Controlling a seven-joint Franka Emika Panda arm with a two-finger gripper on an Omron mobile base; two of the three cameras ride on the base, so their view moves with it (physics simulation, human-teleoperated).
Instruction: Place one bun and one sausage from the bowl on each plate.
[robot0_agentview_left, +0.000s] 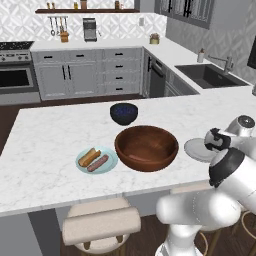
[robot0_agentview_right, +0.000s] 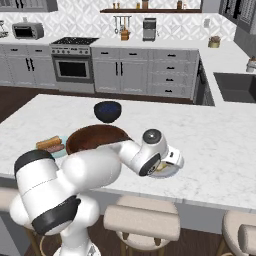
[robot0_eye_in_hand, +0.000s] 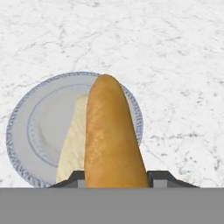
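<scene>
Hand view shows a long golden-brown bun (robot0_eye_in_hand: 113, 135) clamped between the dark fingertips (robot0_eye_in_hand: 162, 178) of the gripper (robot0_eye_in_hand: 116, 178), hanging over a round pale grey plate with a beaded rim (robot0_eye_in_hand: 19, 113) that rests on the white marble countertop (robot0_eye_in_hand: 175, 52); a pale cream shape lies just left of the bun, whether on the plate I cannot tell. In the left base view, that grey plate (robot0_agentview_left: 192, 148) sits just right of the large reddish-brown wooden bowl (robot0_agentview_left: 146, 147), partly hidden by the arm. Left of the bowl, a light blue-green plate (robot0_agentview_left: 111, 164) carries a second bun (robot0_agentview_left: 89, 156) and a reddish sausage (robot0_agentview_left: 98, 163) side by side. A smaller dark blue bowl (robot0_agentview_left: 123, 113) stands just beyond the wooden one.
</scene>
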